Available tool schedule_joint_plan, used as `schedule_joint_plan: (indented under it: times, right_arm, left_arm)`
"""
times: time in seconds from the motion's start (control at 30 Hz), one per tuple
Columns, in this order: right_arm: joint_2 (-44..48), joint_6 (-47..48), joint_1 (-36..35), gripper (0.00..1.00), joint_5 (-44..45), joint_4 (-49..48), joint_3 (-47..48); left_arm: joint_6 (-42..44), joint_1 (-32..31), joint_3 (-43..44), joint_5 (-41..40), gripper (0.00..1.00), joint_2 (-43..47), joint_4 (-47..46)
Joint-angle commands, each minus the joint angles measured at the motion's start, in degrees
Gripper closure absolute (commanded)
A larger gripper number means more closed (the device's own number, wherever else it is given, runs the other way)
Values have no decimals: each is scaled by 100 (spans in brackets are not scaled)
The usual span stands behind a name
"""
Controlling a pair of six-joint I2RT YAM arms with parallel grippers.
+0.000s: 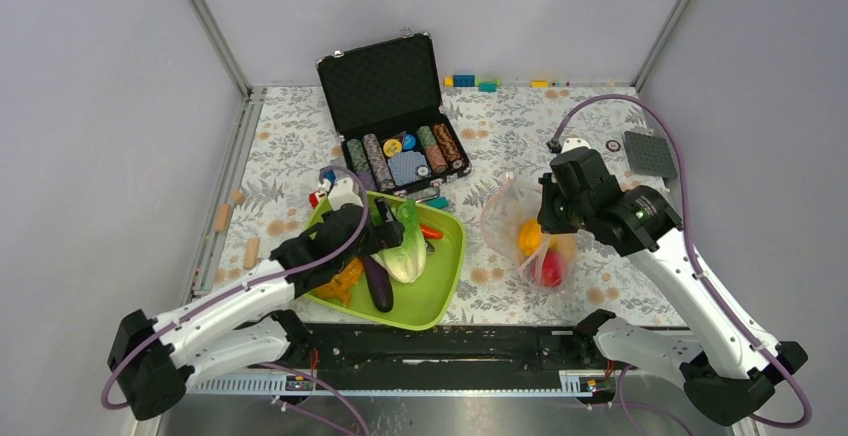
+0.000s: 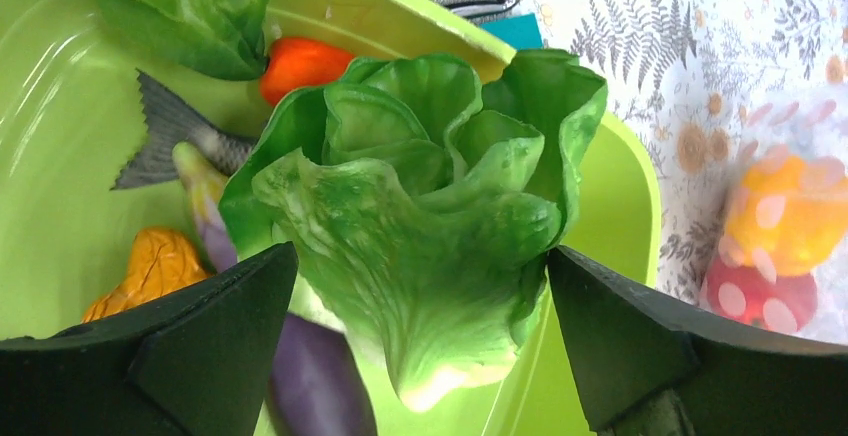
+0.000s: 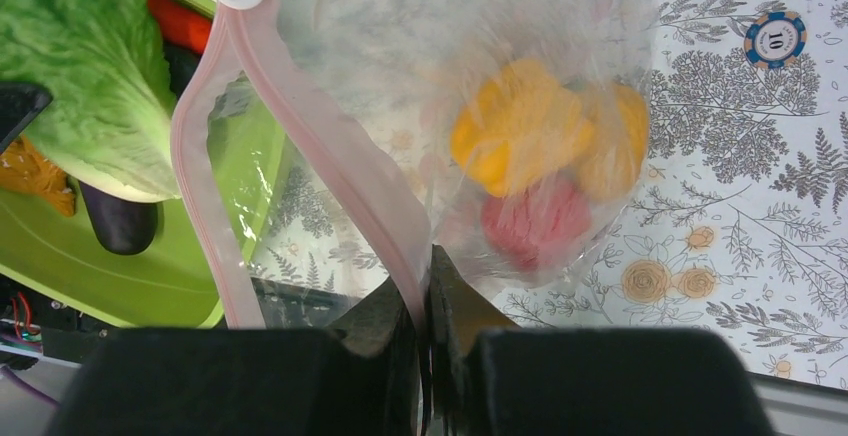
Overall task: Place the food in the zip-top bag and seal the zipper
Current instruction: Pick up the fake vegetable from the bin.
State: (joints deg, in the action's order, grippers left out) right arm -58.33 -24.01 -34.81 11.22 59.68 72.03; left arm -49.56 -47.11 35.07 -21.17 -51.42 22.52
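Left fingers [image 2: 200, 346] wide open flanking green lettuce [image 2: 420, 216] in lime tray [image 2: 635, 226], holding nothing, right fingers [image 3: 460, 311] pinched on zipper [image 3: 330, 146] of zip-top bag [image 3: 400, 46], red apple [image 3: 535, 221] inside

- My claw [image 3: 428, 291] pinches the pink zipper [image 3: 330, 156] of the clear bag [image 3: 380, 36].
- Inside it: yellow pepper [image 3: 510, 126], red apple [image 3: 535, 224].
- Lettuce [image 3: 90, 66] lies in the green tray [image 3: 120, 281], at left.

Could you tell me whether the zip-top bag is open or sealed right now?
Open: the zipper strips gape apart; the right gripper holds one in shut jaws.
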Motion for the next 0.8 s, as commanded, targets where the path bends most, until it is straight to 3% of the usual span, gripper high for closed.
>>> schedule_joint_plan:
  times: [0.0,0.4,0.43,0.6,0.77]
  right_arm:
    - [116,102,11,90,-93,-141,-22]
    - [193,169,11,90,-18,-141,-74]
    - [217,170,13,90,-6,-141,-77]
    - [316,188,11,90,33,-140,-101]
    - [388,201,11,90,49,-138,-101]
  left_arm:
    - [-102,141,77,44,1,-402,-901]
    - [-381,188,799,23,4,-1895,148]
    - [-364,185,874,50,11,-2007,221]
    - [-368,185,1132,57,71,-2187,541]
    - [-295,169,1194,138,100,-1677,595]
